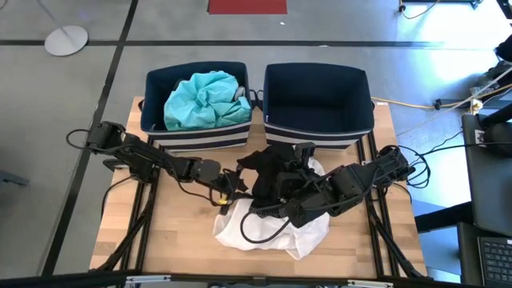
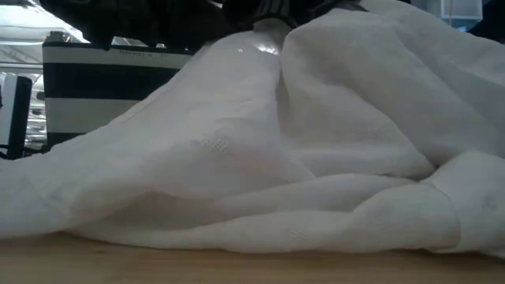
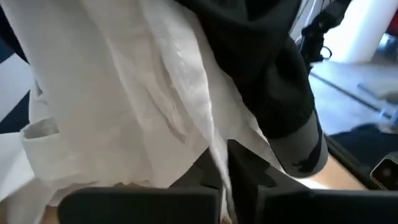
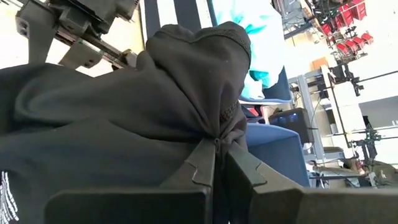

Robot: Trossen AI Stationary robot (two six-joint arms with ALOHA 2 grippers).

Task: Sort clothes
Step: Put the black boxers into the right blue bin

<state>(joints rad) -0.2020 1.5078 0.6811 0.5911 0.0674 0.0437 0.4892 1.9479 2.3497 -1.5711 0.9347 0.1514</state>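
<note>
A white garment [image 1: 276, 232] lies crumpled on the table's middle and fills the low view [image 2: 260, 158]. A black garment [image 1: 276, 170] hangs bunched over its far part. A teal garment [image 1: 204, 98] lies in the left navy bin [image 1: 196, 134]. My left gripper [image 1: 230, 184] is at the white garment's left edge, shut on it. My right gripper [image 1: 268, 196] reaches in from the right and is shut on the black garment [image 4: 124, 112]. My left gripper pinches a fold of the white garment [image 3: 214, 158] between its two fingers, coming from the table's left. The cloth runs up and away from the fingers in loose folds; one layer or several, I cannot tell. My right gripper pinches a gathered fold of the black garment [image 4: 216, 138] between its two fingertips, coming from the table's right. The cloth puckers at the pinch and bulges beyond the fingers. Whether it is clear of the white garment, I cannot tell.
Two navy bins with white stripes stand side by side at the table's far edge; the right one [image 1: 316, 96] holds no cloth that shows. Bare wood lies near the front left [image 1: 152, 232]. The arms' cables loop over the white garment.
</note>
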